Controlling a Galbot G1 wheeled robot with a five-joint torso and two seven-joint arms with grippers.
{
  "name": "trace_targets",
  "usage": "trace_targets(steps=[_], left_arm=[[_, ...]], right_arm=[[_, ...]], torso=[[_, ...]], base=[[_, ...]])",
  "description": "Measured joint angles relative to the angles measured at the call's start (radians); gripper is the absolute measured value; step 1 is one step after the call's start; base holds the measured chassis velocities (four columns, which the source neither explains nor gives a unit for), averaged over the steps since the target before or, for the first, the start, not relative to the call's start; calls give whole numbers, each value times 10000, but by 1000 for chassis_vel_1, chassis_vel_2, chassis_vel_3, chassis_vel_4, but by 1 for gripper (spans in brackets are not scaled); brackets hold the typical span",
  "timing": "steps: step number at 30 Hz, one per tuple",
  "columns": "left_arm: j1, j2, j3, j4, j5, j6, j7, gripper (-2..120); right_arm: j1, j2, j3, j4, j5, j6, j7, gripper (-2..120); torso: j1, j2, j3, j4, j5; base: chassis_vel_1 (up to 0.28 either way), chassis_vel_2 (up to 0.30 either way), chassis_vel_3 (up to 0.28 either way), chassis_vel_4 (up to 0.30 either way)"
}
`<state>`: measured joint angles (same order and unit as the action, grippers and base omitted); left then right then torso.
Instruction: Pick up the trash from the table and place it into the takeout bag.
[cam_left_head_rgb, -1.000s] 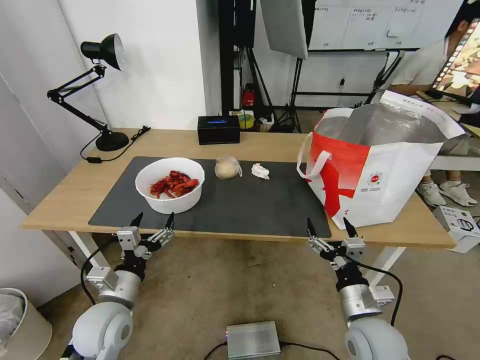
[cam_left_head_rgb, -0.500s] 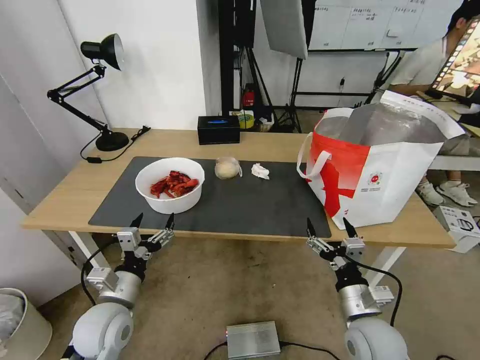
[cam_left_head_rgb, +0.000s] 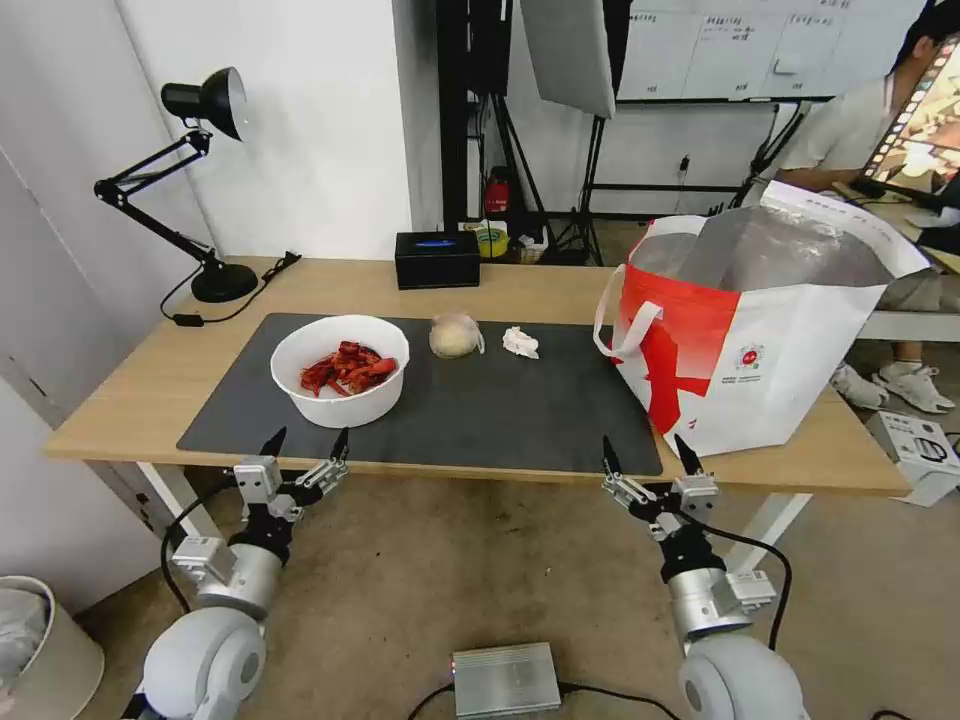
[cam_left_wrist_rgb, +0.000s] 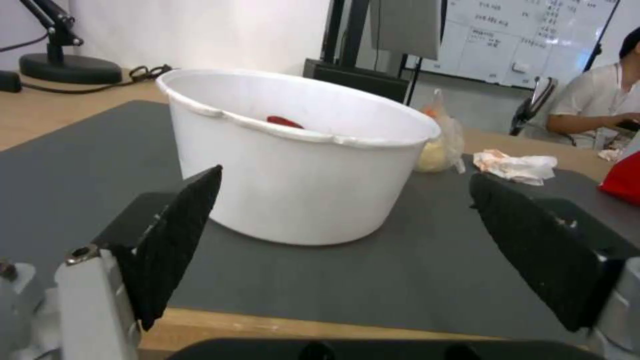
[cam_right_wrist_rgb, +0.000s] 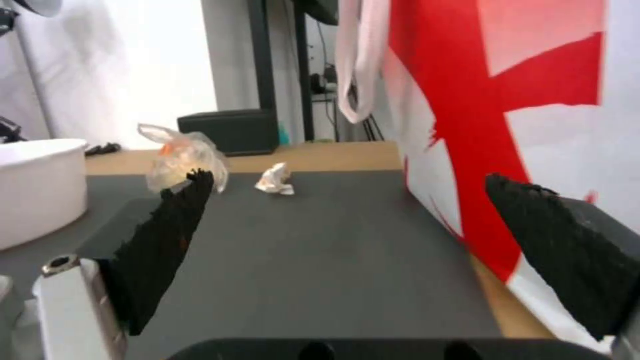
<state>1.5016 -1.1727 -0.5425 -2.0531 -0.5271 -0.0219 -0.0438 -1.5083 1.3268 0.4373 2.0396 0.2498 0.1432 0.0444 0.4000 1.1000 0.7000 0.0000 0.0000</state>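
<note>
1. White bowl (cam_left_head_rgb: 340, 370) with red shells (cam_left_head_rgb: 348, 367).
2. Dark grey mat (cam_left_head_rgb: 480, 410) on the light wood desk (cam_left_head_rgb: 130, 390).
3. White bag (cam_left_head_rgb: 760, 340) with a red graphic, silver lining.
4. Beige wrapped lump (cam_left_head_rgb: 455, 335); white tissue (cam_left_head_rgb: 520, 343) at its 3 o'clock.
5. Black box (cam_left_head_rgb: 437, 259).
</note>
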Motion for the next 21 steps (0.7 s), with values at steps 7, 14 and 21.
trace_targets(steps=[7, 14, 21], left_arm=[[-6, 18, 93, -28, 151, -82, 6, 100], [-40, -116, 130, -76, 192, -88, 6, 100], [-77, -183, 70, -13, 192, -88, 6, 100]], right_arm=[[665, -95, -567, -447, 92, -36, 25, 100], [1579, -80, -1322, -1043, 71, -174, 72, 100], [2797, -223, -1850, -1870, 268, -417, 244, 100]], torso=[[0, 0, 0, 0, 0], [0, 0, 0, 0, 0], [0, -1, 0, 0, 0]], base=[[0, 0, 0, 0], [0, 0, 0, 0], [0, 0, 0, 0]])
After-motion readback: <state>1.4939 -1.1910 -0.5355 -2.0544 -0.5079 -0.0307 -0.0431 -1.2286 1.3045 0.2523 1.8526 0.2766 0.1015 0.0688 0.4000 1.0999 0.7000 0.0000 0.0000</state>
